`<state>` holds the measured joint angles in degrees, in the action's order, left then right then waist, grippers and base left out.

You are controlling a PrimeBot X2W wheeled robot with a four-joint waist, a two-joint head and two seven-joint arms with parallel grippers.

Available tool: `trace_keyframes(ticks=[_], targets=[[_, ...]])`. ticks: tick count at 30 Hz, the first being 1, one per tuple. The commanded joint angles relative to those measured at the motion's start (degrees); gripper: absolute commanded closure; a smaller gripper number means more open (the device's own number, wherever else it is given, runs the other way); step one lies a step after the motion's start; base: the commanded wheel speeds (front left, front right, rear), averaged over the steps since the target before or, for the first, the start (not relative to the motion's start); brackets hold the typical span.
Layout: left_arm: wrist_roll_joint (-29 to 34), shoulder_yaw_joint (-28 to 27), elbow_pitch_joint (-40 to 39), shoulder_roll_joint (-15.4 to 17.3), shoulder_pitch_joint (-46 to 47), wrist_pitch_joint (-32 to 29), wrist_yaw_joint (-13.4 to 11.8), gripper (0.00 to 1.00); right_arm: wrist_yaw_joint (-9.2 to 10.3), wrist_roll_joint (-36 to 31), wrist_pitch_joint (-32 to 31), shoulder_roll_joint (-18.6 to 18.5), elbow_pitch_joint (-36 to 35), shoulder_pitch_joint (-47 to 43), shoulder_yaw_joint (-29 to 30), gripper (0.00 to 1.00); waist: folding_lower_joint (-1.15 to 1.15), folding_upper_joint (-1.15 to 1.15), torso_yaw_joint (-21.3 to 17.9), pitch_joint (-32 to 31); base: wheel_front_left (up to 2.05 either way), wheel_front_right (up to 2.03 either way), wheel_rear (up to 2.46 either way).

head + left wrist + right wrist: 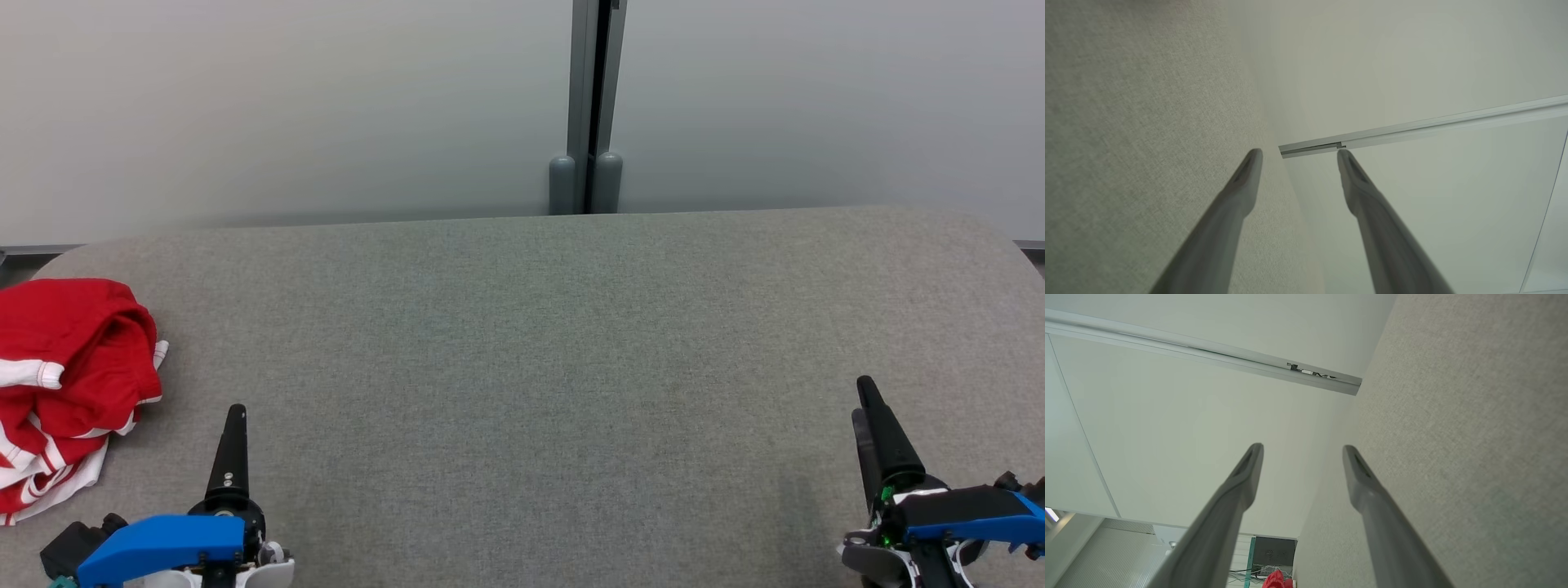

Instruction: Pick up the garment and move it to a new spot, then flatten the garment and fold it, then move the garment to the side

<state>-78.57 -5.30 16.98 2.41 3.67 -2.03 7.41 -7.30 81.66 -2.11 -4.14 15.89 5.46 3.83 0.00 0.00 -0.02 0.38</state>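
One garment: red with white stripes, bunched in a heap at the middle-to-lower left of the head view and running off the frame's left edge. It lies on the table, rumpled, with no neat fold anywhere.
Left gripper: lower left of the head view, just right of the heap, near it but not touching, fingers pointing up the frame. The left wrist view shows its two fingers spread apart with nothing between them.
Table: a grey cloth-covered top spanning the frame. I'd call the broad stretch between the two grippers the likely new spot.
Post: a grey upright at top centre, behind the table's far edge, against the pale wall.
Right gripper: lower right of the head view, well apart from the garment. The right wrist view shows its fingers spread too, gripping nothing.
Done so far: nothing, as I read it. The garment is a loose pile and neither gripper has hold of it.
Left to do: all of it, meaning the pick-up and carry to a new spot, the flattening, the fold, then the move to the side.
First call: the left gripper sits closest, so the opening grab looks like its job.
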Motion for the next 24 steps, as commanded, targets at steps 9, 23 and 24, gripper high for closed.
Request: trace_keyframes(ticks=[9,23,24], targets=[[13.7,1.7,0.1,0.4,1.9,2.8,-1.5,0.00,-0.13,-12.9,2.9,-0.6,-0.1,1.1,-0.3,0.00,0.00,0.00,0.0,0.1,0.00,0.00,0.00],[27.0,3.9,1.2,0.5,2.1,5.5,-3.3,0.00,-0.16,-25.8,5.6,-0.6,0.9,1.0,-1.4,0.00,0.00,0.00,-0.2,0.2,0.00,0.00,0.00],[27.8,4.0,1.2,0.5,2.0,5.7,-3.4,0.00,-0.16,-26.7,5.8,-0.6,1.0,1.0,-1.4,0.00,0.00,0.00,-0.2,0.2,0.00,0.00,0.00]])
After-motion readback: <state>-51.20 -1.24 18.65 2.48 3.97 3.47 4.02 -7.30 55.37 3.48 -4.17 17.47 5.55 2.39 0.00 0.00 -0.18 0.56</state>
